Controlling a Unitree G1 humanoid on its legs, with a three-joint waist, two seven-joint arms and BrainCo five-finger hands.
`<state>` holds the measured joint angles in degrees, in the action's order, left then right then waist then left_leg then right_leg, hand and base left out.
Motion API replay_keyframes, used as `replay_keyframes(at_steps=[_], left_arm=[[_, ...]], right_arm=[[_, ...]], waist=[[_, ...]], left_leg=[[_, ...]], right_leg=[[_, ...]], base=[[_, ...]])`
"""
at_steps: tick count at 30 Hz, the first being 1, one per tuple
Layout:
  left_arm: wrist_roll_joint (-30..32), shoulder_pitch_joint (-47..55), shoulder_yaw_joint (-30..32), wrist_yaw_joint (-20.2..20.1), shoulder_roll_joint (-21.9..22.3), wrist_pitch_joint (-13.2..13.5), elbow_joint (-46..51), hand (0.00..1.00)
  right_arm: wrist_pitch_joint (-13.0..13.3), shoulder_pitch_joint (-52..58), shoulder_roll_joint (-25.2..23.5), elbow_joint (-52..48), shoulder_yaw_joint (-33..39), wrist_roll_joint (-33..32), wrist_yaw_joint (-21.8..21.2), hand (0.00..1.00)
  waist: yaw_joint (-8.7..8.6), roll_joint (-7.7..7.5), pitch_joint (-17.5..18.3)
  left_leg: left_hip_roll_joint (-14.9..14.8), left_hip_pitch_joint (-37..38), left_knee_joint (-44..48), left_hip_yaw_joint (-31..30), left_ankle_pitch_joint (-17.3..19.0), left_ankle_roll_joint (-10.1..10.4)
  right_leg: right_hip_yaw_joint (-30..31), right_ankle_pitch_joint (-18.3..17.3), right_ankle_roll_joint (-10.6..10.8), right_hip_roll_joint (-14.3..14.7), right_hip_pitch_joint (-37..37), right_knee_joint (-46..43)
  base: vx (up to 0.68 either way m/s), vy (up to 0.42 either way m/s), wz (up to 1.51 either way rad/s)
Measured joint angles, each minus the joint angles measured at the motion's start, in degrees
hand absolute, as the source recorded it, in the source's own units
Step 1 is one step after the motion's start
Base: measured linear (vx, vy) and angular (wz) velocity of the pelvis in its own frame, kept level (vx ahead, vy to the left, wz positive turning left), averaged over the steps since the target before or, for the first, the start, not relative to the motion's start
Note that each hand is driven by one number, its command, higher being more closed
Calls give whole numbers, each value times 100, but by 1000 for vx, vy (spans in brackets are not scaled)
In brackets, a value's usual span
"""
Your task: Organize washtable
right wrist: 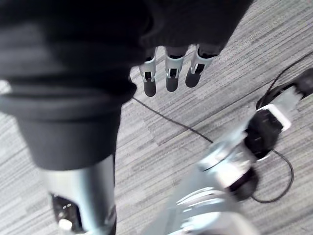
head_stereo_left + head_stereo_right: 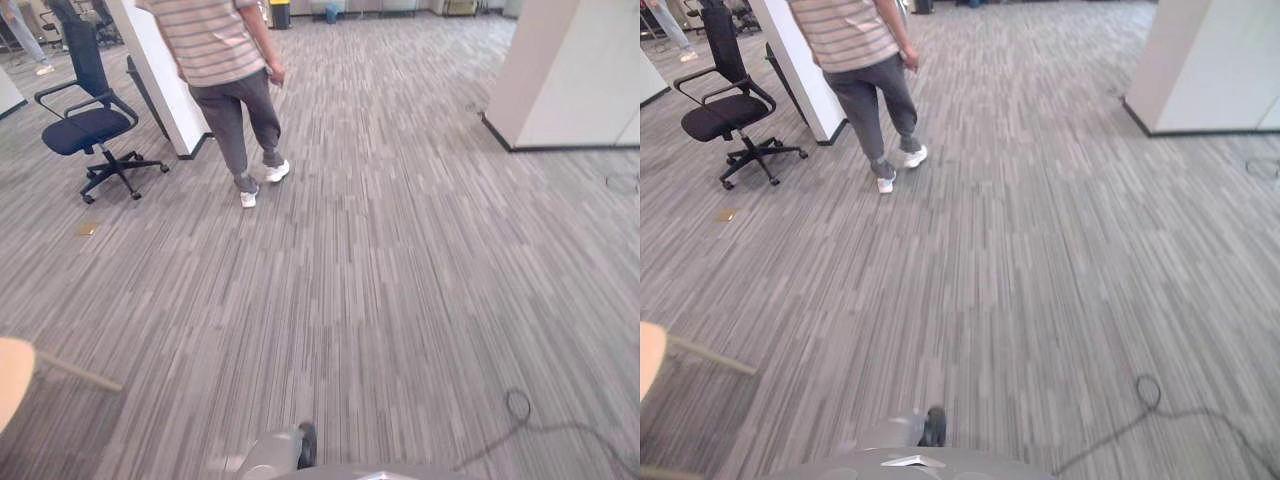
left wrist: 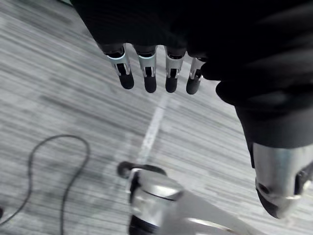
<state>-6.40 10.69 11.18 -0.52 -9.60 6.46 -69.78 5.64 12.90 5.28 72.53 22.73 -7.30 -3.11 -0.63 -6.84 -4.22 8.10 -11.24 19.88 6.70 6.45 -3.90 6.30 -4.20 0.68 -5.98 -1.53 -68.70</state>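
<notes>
Left hand (image 3: 149, 73) and right hand (image 1: 168, 73) hang over carpet (image 2: 400, 280), fingers straight, empty. A person (image 2: 225, 60) is cut off above the chest. A pale rounded edge (image 2: 12, 375) is cropped; we cannot tell whether it is the washtable.

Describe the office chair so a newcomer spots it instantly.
Find the white pillar at the carpet's far left. Just left of it stands the office chair. Dark blue seat, armrests and a wheeled base set it apart from the person walking nearby.
</notes>
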Motion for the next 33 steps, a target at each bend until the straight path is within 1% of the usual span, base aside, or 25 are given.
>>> replay_keyframes(at_steps=[3, 5, 6, 7, 8, 9, 10, 12, 13, 14, 16, 17, 19, 21, 22, 23, 25, 26, 27, 28, 29, 30, 31, 32, 33], left_arm=[[61, -532, -477, 8, 84, 0, 21, 0], [22, -890, -714, 30, 159, 36, 55, 0], [-7, -1066, -772, 59, 205, 118, 204, 0], [-2, -1211, -770, 95, 269, 171, 323, 0], [-1, -1285, -774, 107, 387, 194, 330, 0], [4, -1328, -780, 99, 586, 252, 372, 0], [9, -1356, -767, 78, 644, 285, 390, 0], [6, -1263, -321, 63, 853, 259, 417, 0], [6, -1146, 25, 64, 912, 232, 401, 0], [-13, -997, 73, 56, 861, 195, 424, 0], [-3, -972, 54, 46, 644, 217, 460, 0], [-3, -912, 10, 36, 558, 220, 432, 0], [-183, -863, 129, 2, 517, 301, 521, 0], [-198, -749, 109, 1, 401, 306, 501, 0], [-179, -556, 89, 11, 412, 268, 406, 0], [-176, -425, 101, 12, 447, 241, 364, 0], [-172, -20, 222, 53, 539, 131, 134, 0], [-172, 175, 233, 72, 549, 55, -23, 0], [-165, 281, 221, 75, 485, 43, -38, 0], [-166, 378, 177, 107, 297, 35, -41, 0], [-169, 365, 156, 114, 216, 33, -40, 0], [-169, 246, -42, 111, 97, 31, -31, 0], [-171, 61, -215, 118, 30, 35, 18, 0], [-174, -71, -284, 121, 38, 35, 23, 0], [-170, -390, -494, 108, 66, 42, 20, 0]], right_arm=[[34, -28, 3, -95, 5, -2, -76, 0], [20, 9, -24, -66, 37, -16, -79, 0], [20, 55, -92, -64, 96, -61, -67, 0], [8, 74, -143, -31, 201, -88, -45, 0], [-1, 80, -112, -11, 242, -134, -21, 0], [6, 78, -93, -43, 321, -287, 13, 0], [21, 1, -142, -42, 488, -288, 11, 0], [-12, -23, -155, -81, 836, -288, 56, 0], [-9, -23, -158, -141, 890, -287, 76, 0], [-4, -63, -129, -243, 846, -291, 78, 0], [2, -282, -101, -281, 731, -288, 86, 0], [7, -425, -25, -289, 603, -288, 85, 0], [38, -624, 77, -339, 507, -292, 88, 0], [40, -868, 165, -469, 369, -293, 85, 0], [89, -922, 203, -504, 206, -292, 83, 0], [121, -904, 249, -499, 118, -292, 86, 0], [125, -612, 305, -481, 70, -288, 88, 0], [121, -407, 276, -487, 12, -287, 81, 0], [121, -289, 249, -468, 4, -287, 79, 0], [110, -4, 141, -356, 55, -286, 80, 0], [98, 62, 94, -259, 91, -287, 79, 0], [29, 191, 15, -196, 184, -288, 76, 0], [29, 130, -3, -94, 195, -287, 48, 0], [29, 74, -15, -99, 230, -286, 44, 0], [42, 43, -34, -111, 237, -286, 34, 0]], waist=[[-206, 503, -340], [-376, 653, -390], [-517, 586, -335], [-579, 474, -299], [-598, 576, -264], [-633, 877, -103], [-679, 803, -123], [-652, 814, -147], [-610, 854, -168], [-485, 828, -212], [-320, 721, -362], [-230, 664, -470], [-56, 700, -446], [68, 720, -441], [79, 772, -421], [94, 847, -374], [155, 886, -341], [210, 778, -201], [214, 678, -62], [142, 289, 113], [86, 151, 171], [-58, 126, 247], [-67, 113, 183], [-80, 192, 93], [-166, 430, -139]], left_leg=[[-279, 1440, -658, -342, 420, -61], [-444, 2074, -1007, -571, 684, -49], [-413, 2377, -1176, -763, 876, -31], [-370, 2598, -1256, -980, 1103, -56], [-495, 2682, -1296, -1060, 1219, -70], [-716, 2596, -1093, -1130, 1187, 53], [-704, 2346, -478, -1191, 1157, 106], [-778, 1730, 1649, -1307, 734, 788], [-871, 1149, 3431, -1412, 48, 1471], [-957, 724, 4784, -1269, -285, 1530], [-1053, 208, 5745, -880, -170, 1149], [-1126, -171, 5690, -539, 58, 780], [-1162, -771, 4787, -114, 270, 517], [-1057, -1157, 2648, 81, 250, 541], [-921, -988, 247, -177, -7, 861], [-924, -885, -659, -375, -150, 1026], [-931, -858, -817, -376, -397, 769], [-876, -926, -211, -241, -772, 464], [-760, -979, 37, -211, -813, 398], [-384, -803, 300, -143, -772, 387], [-195, -661, 277, -140, -637, 334], [76, -279, 39, -325, -466, 210], [129, 148, -229, -415, -337, 145], [109, 394, -362, -496, -290, 107], [0, 959, -639, -709, -214, -4]], right_leg=[[-485, -1143, -68, 418, -1202, 320], [-504, -1122, 212, 572, -1709, 2110], [-419, -703, 659, 453, -1869, 3861], [-422, 380, 580, 264, -2050, 4568], [-474, 614, 199, 366, -2062, 4460], [-549, 73, -112, 572, -2214, 4066], [-594, -221, -245, 533, -2252, 3754], [-845, -600, -450, 602, -1769, 3673], [-957, -852, -560, 768, -1264, 3828], [-969, -1028, -709, 904, -750, 4013], [-851, -1151, -823, 998, 138, 4471], [-740, -1153, -827, 1000, 672, 4830], [-488, -1174, -853, 947, 1140, 5193], [-204, -1437, -774, 810, 1389, 5385], [-36, -1606, -681, 755, 1574, 5494], [48, -1652, -607, 770, 1702, 5587], [356, -1940, -402, 719, 2105, 5052], [530, -2012, -346, 668, 1852, 3986], [570, -1922, -202, 606, 1626, 3363], [532, -1143, 197, 349, 1198, 1978], [484, -567, 246, 251, 1056, 1574], [244, 972, 354, 120, 783, 1082], [139, 345, 24, 131, 298, 353], [24, -79, -73, 193, 67, 114], [-203, -730, -41, 392, -272, 166]], base=[[539, -41, 21], [27, 35, 60], [283, -156, 78], [525, -295, 71], [892, -445, 52], [720, -380, 40], [821, -445, 46], [549, -369, 38], [544, -337, 16], [552, -307, 7], [325, -127, -12], [90, 11, -19], [-115, 84, -50], [-308, 79, -84], [-285, 44, -70], [-337, 164, -86], [130, 177, -77], [546, 86, -56], [663, 92, -36], [453, 28, 11], [463, -38, 53], [343, -113, 47], [319, -136, 33], [176, -147, 15], [-42, -129, 31]])
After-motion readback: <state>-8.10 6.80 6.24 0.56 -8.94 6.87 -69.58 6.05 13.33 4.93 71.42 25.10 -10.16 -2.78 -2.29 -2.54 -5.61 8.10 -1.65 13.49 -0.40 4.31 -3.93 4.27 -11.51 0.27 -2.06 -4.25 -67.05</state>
